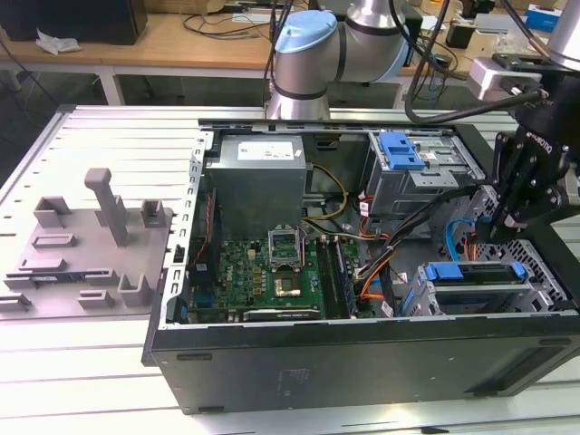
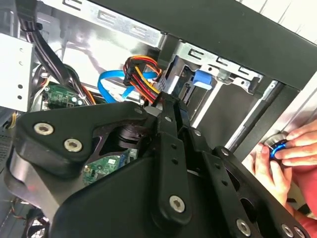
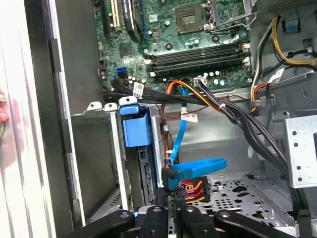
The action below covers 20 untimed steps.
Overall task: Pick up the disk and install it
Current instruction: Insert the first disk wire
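The claw (image 1: 500, 231), tips closed on the blue cable's plug, hung above a slatted metal table (image 1: 91, 381), with wooden benches (image 1: 181, 41) behind. On the table stood an open computer case (image 1: 362, 367). The disk (image 1: 475, 272) sat in its drive cage just below the claw. A person's hand (image 2: 290, 153) was beside the case's outer wall.

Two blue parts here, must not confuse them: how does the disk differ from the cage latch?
The disk shows as a long thin blue bar; the latch is a short blocky tab. In the exterior view the disk sits nearer, the latch atop the grey cage behind. The gripper hangs by the disk, not the latch. Both show blue plastic.
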Available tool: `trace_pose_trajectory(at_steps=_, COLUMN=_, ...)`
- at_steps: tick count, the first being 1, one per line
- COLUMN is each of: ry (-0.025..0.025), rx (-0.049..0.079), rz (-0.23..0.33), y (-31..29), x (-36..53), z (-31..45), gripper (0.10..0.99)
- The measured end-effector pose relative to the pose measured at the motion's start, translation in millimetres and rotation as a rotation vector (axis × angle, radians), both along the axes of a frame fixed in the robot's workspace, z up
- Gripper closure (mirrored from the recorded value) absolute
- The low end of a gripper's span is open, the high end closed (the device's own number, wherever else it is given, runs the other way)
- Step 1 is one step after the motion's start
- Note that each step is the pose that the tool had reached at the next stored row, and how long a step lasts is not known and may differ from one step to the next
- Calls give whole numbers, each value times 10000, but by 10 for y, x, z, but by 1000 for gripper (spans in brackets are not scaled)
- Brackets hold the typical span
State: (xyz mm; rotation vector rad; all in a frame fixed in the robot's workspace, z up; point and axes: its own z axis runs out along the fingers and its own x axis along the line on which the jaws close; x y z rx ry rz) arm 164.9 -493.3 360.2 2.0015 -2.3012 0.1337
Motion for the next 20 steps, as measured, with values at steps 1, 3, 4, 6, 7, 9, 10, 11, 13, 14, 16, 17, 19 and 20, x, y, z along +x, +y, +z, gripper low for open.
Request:
trace_pose_trajectory(at_steps=1, ry=-12, rx=117, rz=27, y=-9, x=0, z=0, gripper=922)
trace_pose_trajectory(at_steps=3, ry=-26, rx=288, rz=72, y=-30, x=-1, z=1, gripper=922)
trace_pose_trajectory(at_steps=4, ry=-31, rx=341, rz=89, y=-39, x=-1, z=0, gripper=922)
trace_pose_trajectory(at_steps=6, ry=-40, rx=500, rz=150, y=-80, x=-5, z=0, gripper=922)
trace_pose_trajectory(at_steps=7, ry=-40, rx=517, rz=161, y=-87, x=-4, z=0, gripper=922)
trace_pose_trajectory(at_steps=9, ry=-40, rx=516, rz=165, y=-87, x=-5, z=0, gripper=922)
trace_pose_trajectory(at_steps=10, ry=-40, rx=516, rz=167, y=-87, x=-5, z=0, gripper=922)
trace_pose_trajectory(at_steps=11, ry=-40, rx=516, rz=193, y=-87, x=-5, z=0, gripper=922)
trace_pose_trajectory(at_steps=13, ry=-35, rx=512, rz=375, y=-86, x=-5, z=1, gripper=922)
trace_pose_trajectory(at_steps=14, ry=-32, rx=513, rz=511, y=-86, x=-5, z=0, gripper=922)
trace_pose_trajectory(at_steps=16, ry=-23, rx=511, rz=827, y=-86, x=-6, z=0, gripper=922)
trace_pose_trajectory(at_steps=17, ry=-22, rx=511, rz=870, y=-86, x=-7, z=0, gripper=922)
trace_pose_trajectory(at_steps=19, ry=-22, rx=510, rz=902, y=-86, x=-7, z=0, gripper=922)
trace_pose_trajectory(at_steps=20, ry=-21, rx=510, rz=902, y=-87, x=-7, z=0, gripper=922)
